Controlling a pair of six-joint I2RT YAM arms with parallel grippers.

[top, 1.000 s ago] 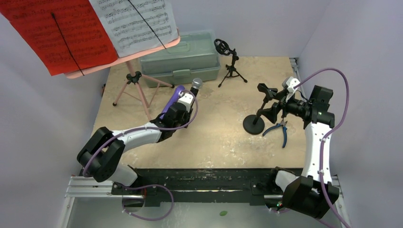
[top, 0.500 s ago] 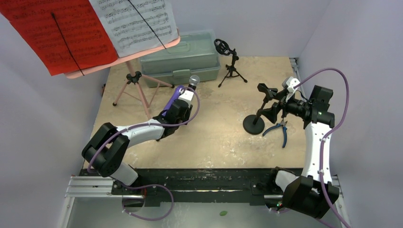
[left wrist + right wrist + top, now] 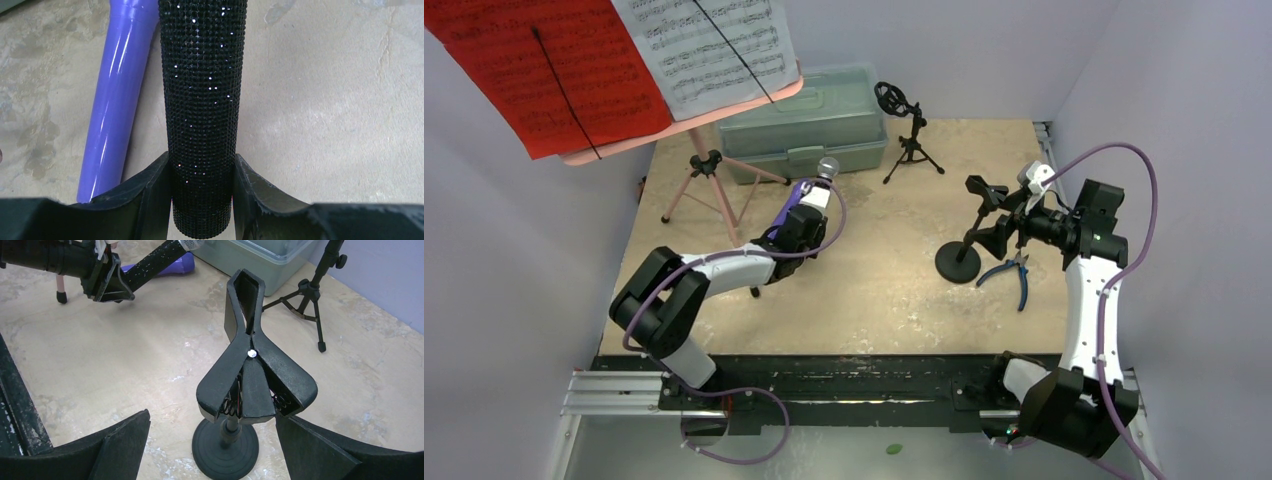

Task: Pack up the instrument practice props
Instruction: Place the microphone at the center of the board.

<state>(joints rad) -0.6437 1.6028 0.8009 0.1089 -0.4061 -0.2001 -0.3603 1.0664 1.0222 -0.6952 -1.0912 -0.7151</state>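
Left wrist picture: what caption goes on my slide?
Left hand gripping the black mic, purple mic lying beside it.

My two arms match: white shells cover the long links of the left arm (image 3: pixel 724 268) and the right arm (image 3: pixel 1084 300), with black housings at every joint. The left fingers (image 3: pixel 145 200) and right fingers (image 3: pixel 120 445) are matt black and wedge-shaped, lightly scuffed along the edges. Just behind each pair I see a small white block. A purple cable (image 3: pixel 1124 148) runs back from the fingers along each arm.
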